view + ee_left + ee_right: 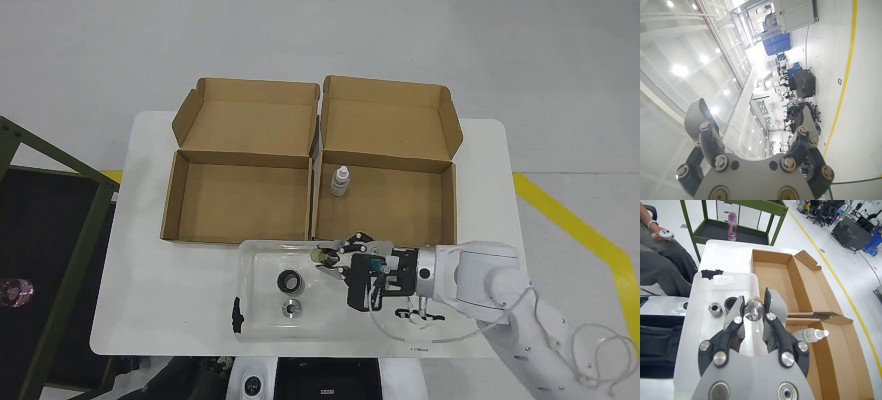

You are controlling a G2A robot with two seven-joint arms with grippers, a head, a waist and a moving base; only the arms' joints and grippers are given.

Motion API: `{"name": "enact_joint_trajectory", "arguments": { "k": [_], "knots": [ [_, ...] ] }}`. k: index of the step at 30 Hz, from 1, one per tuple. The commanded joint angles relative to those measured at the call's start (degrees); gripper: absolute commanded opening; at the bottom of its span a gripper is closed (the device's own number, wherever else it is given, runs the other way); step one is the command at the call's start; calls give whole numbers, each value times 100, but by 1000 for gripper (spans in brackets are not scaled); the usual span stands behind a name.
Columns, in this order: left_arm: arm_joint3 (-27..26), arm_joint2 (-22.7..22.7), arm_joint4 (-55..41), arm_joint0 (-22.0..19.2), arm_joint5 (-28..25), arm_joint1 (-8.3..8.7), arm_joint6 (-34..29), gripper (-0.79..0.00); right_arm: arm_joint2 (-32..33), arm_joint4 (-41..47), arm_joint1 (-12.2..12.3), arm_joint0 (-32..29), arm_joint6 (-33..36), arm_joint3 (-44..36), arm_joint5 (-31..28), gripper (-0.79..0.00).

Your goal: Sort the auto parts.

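The white counter point(140, 300) stands on a pale grey floor point(80, 60) marked with a yellow line point(575, 228). An olive-green metal rack point(749, 236) sits just beside it. Round ceiling lights point(679, 70), blue cabinets point(777, 42) and office chairs point(819, 211) are noted farther off.

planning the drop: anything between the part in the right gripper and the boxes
Only the clear tray's rim and the boxes' near walls lie past the held metal part. A spray bottle sits in one box.

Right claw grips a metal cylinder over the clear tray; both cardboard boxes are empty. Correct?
No. One cardboard box is empty; the other box holds a spray bottle, as the top view shows. The right claw does grip the metal cylinder over the clear tray.
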Motion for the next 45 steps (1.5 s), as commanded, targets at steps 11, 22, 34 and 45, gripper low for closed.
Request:
{"name": "enact_joint_trajectory", "arguments": {
  "k": [11,22,34,45],
  "knots": [
    [0,0,0,0,0,0,0,0,389,42,35,38,-302,258,223,-785],
    [0,0,0,0,0,0,0,0,495,47,29,323,-160,689,493,-785],
    [0,0,0,0,0,0,0,0,175,292,-37,1111,440,1661,467,-785],
    [0,0,0,0,0,0,0,0,-267,231,-117,1742,896,2533,298,-785]
  ]
}}
